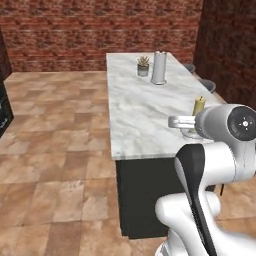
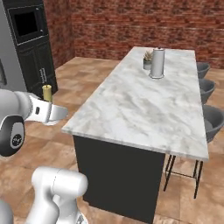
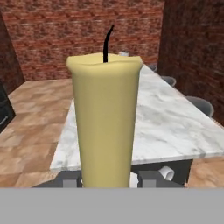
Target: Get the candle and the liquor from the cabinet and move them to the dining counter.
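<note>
In the left base view, I am carrying the candle (image 1: 199,106) at the right of the frame, upright in my end effector (image 1: 186,125), which is reaching out from behind my own white arm. It is showing against the near right part of the bench (image 1: 135,115), the marble-topped island. At the far end, upper middle of the frame, a paper towel roll on a stand and a small potted plant (image 1: 143,66) are standing side by side.

In the right base view, the candle (image 2: 47,93) is held in my end effector at the left edge, short of the bench's (image 2: 140,109) near left corner and off to its left; the marble lies to the right and ahead, so I judge the coming move is a carry that way.

In the hand view, the candle (image 3: 105,122) is standing tall between my fingertips (image 3: 70,180), long axis vertical, wick up, with my end effector narrowed onto its base. The bench (image 3: 175,127) is stretching behind it. I am seeing no labels or writing anywhere.
</note>
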Robot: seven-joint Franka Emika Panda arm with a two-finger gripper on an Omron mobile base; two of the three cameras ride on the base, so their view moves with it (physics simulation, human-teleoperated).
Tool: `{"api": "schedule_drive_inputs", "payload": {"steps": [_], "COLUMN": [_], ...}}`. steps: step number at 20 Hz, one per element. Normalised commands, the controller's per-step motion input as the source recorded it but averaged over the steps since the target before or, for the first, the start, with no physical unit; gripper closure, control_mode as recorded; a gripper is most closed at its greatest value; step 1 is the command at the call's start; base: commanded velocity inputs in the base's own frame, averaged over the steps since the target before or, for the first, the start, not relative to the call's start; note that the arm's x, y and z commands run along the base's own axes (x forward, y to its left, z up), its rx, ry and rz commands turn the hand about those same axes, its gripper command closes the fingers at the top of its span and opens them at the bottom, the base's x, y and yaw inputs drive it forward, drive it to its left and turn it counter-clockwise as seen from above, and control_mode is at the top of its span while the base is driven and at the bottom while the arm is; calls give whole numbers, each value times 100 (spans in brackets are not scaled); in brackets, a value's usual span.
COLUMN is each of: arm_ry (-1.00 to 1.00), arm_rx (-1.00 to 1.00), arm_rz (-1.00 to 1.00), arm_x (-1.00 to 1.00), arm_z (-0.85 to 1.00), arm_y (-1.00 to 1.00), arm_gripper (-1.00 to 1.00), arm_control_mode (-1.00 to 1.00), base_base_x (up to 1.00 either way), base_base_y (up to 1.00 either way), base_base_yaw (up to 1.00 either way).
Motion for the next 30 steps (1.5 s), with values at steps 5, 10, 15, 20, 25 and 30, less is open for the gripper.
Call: {"api": "schedule_drive_inputs", "payload": {"steps": [5, 10, 15, 20, 25, 30], "arm_ry": [0, 0, 0, 0, 0, 0], "arm_rx": [0, 0, 0, 0, 0, 0], "arm_rz": [0, 0, 0, 0, 0, 0], "arm_x": [0, 0, 0, 0, 0, 0], "arm_z": [0, 0, 0, 0, 0, 0], "arm_y": [0, 0, 0, 0, 0, 0], "arm_gripper": [100, 100, 100, 100, 100, 100], "arm_control_mode": [100, 100, 100, 100, 100, 100], "base_base_x": [4, -2, 0, 3, 20, 39], "base_base_y": [-82, -85, -84, -83, -78, -69], "base_base_yaw": [0, 0, 0, 0, 0, 0]}}
